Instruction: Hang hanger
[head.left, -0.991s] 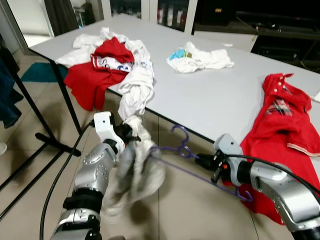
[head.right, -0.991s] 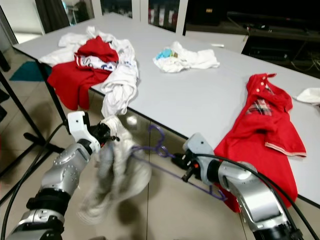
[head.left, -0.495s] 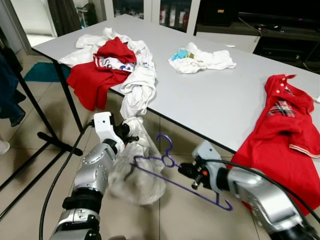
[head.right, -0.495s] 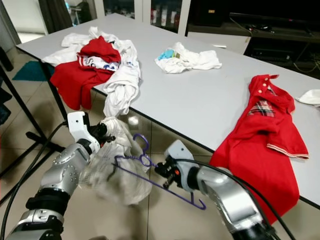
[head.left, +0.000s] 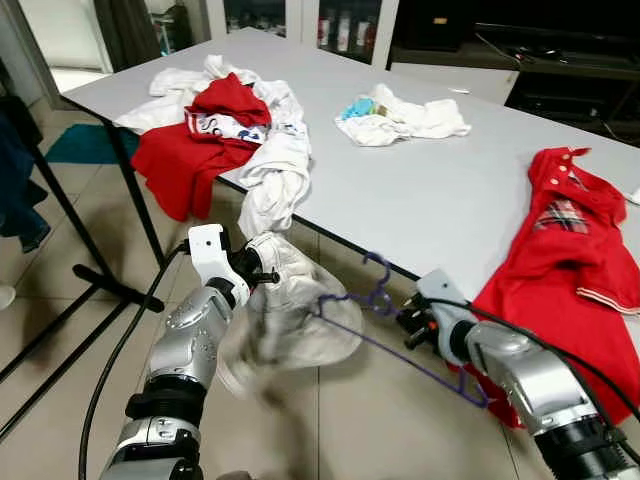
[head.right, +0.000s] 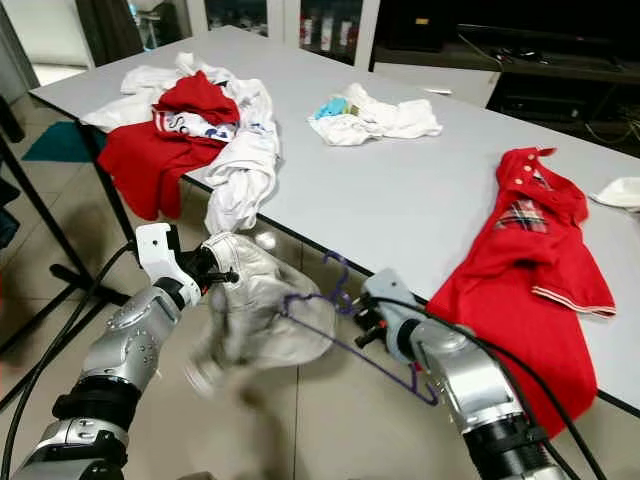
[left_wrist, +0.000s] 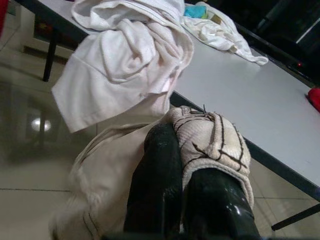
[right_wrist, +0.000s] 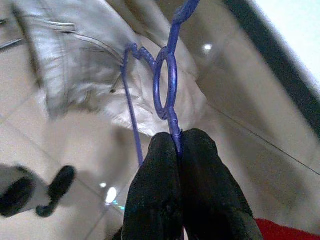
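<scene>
Garment (head.left: 300, 315) left of hanger (head.left: 395, 325), before table (head.left: 450, 200)

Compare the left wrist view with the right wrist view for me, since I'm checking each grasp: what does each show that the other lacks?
Left wrist view: the left pincer shut on a bunched fold of the cream garment, with the white clothes hanging off the grey table. Right wrist view: the right pincer shut on the purple hanger, one hanger end in front of the garment. Both: the cream garment over the tiled floor.
</scene>
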